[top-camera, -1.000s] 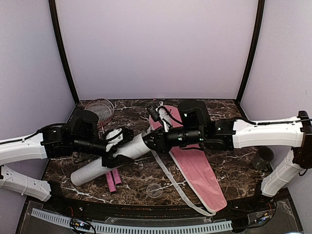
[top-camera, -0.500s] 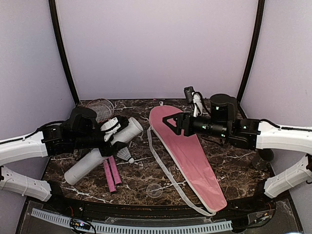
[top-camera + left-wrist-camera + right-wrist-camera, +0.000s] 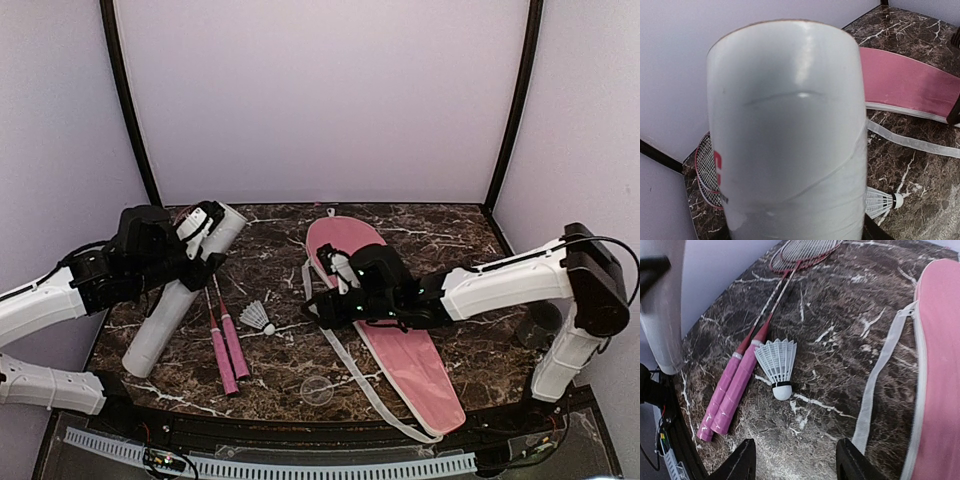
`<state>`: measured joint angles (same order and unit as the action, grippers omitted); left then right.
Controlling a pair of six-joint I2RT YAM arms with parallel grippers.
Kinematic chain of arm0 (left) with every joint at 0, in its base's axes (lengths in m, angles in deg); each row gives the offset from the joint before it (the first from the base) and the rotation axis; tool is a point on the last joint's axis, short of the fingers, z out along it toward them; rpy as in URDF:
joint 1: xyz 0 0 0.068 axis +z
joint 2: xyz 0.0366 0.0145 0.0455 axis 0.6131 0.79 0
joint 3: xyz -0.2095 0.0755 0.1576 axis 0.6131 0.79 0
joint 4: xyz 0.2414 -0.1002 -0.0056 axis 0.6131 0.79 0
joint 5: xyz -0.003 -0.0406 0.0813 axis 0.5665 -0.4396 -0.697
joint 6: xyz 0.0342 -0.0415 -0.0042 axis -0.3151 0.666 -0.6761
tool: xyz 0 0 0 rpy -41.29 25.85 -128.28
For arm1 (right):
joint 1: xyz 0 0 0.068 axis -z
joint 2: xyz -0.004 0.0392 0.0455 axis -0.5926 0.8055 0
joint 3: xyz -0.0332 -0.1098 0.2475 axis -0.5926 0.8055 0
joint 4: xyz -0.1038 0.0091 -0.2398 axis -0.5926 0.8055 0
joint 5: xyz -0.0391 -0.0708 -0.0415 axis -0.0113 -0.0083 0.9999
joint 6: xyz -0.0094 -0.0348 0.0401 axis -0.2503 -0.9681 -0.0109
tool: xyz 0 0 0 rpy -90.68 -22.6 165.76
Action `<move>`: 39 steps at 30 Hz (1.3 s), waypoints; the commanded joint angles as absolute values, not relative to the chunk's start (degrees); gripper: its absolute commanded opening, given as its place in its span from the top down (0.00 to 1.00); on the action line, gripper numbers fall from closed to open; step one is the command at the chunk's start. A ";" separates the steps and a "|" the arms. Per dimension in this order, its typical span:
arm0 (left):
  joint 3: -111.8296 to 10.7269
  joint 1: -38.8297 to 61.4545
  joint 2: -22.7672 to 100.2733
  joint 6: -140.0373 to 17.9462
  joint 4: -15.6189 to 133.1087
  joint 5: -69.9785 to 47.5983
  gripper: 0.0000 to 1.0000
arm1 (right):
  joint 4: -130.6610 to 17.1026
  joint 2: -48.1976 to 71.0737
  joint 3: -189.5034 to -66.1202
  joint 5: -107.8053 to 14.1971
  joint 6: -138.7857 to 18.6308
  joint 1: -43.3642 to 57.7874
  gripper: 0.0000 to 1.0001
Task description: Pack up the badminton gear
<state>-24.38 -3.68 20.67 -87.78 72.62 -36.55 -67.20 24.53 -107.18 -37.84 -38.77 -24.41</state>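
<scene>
Left gripper (image 3: 203, 232): clamped on the white shuttlecock tube (image 3: 160, 325) near its upper end. Tube was tilted, lower end apparently on the bench (image 3: 460, 235), likely so its mouth was presented for loading.

Right gripper (image 3: 795, 460): jaws wide, empty, low over the bench. Feather shuttlecock (image 3: 777, 365) lay just ahead, cork nearest, probably the next pick. Rackets (image 3: 732, 390) ahead-left; pink bag (image 3: 940, 340) to its right.
</scene>
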 commanded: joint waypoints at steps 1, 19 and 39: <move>-24.33 -3.43 17.99 -87.43 69.31 -40.42 0.41 | -74.19 32.51 -112.70 -41.77 -41.98 -26.05 0.45; -24.73 -3.46 18.98 -87.02 69.44 -38.17 0.41 | -68.76 56.48 -133.70 -44.51 -50.22 -28.26 0.54; -24.79 -3.42 19.54 -87.04 69.68 -37.47 0.41 | -68.59 48.83 -121.65 -38.97 -47.44 -28.90 0.79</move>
<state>-24.38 -3.64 19.75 -87.26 71.20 -37.69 -70.00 55.06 -128.29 -41.82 -49.66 -28.17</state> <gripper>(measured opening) 0.590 0.246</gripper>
